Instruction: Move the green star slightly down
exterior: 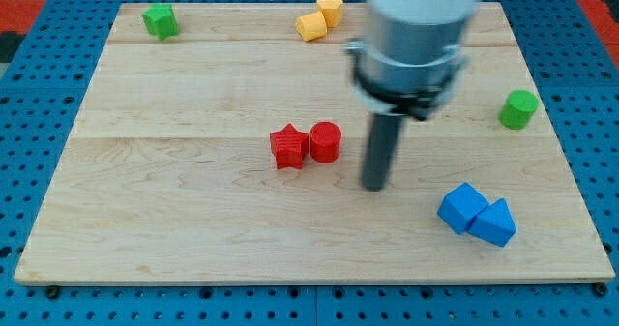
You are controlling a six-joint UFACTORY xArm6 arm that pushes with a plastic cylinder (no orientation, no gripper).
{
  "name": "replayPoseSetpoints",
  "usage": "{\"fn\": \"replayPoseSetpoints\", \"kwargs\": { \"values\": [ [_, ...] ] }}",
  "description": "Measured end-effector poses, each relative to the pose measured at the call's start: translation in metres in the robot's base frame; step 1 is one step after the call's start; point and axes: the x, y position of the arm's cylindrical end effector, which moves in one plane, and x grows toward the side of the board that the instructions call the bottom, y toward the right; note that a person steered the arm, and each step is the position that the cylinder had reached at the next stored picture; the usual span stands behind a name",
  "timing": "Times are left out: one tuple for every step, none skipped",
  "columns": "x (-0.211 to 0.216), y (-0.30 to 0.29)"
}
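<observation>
My tip [374,186] is moving low over the pale wooden board [193,220], touching nothing, just right of the ribbed red cylinder [325,142] and red star [288,147]. The green star [161,21] is sitting far off at the view's top left.

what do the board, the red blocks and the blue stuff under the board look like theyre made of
The board looks like pale, unvarnished wood: faint grain and plank seams run across it. The red star and red cylinder look like matte plastic, with fine ridges that suggest 3D printing, though that is uncertain. The blue base looks like a painted metal or plastic pegboard, given its regular grid of holes.
</observation>
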Motion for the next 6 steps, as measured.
{"fn": "replayPoseSetpoints", "kwargs": {
  "values": [
    [0.006, -0.119],
    [-0.047, -0.205],
    [-0.131, -0.262],
    [-0.219, -0.31],
    [-0.296, -0.331],
    [-0.322, -0.266]
  ]
}}
